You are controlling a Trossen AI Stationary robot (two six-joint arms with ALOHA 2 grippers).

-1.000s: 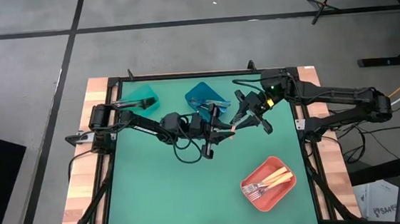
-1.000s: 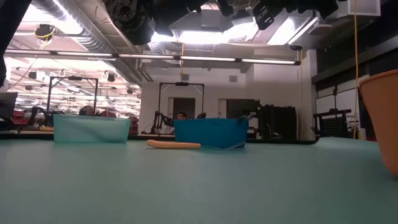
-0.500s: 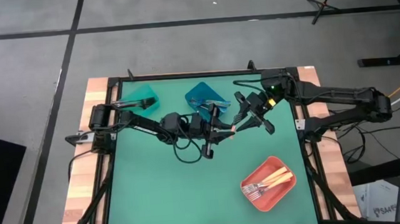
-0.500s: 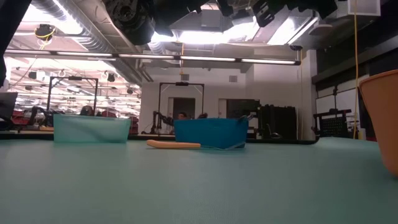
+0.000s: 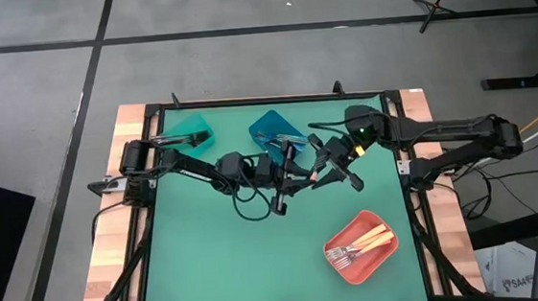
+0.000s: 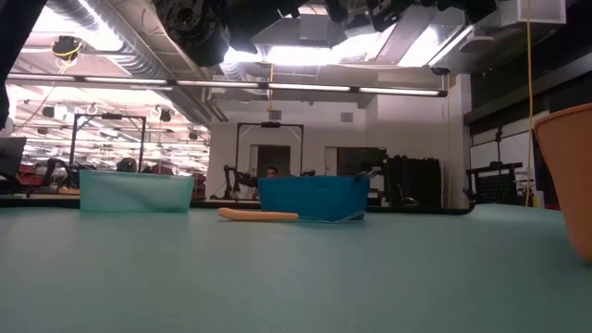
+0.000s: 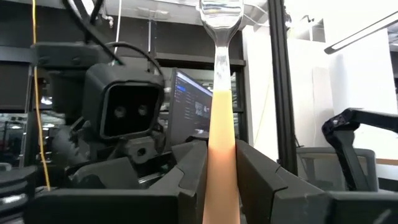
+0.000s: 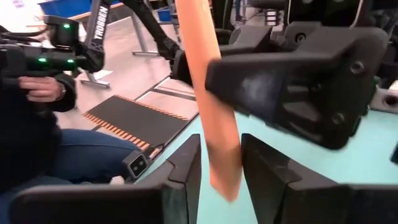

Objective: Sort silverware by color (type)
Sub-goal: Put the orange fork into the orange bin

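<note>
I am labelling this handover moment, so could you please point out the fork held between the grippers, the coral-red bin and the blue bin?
fork (image 7: 222, 149), left wrist view, on the middle of its gold handle.
coral-red bin (image 5: 346, 266), high view, on its near rim.
blue bin (image 6: 310, 197), low view, on its front wall.

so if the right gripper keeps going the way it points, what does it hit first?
Probably the left gripper, which is shut on the gold-handled fork just ahead; that handle already sits between the right gripper's open fingers. Depth is hard to judge.
</note>
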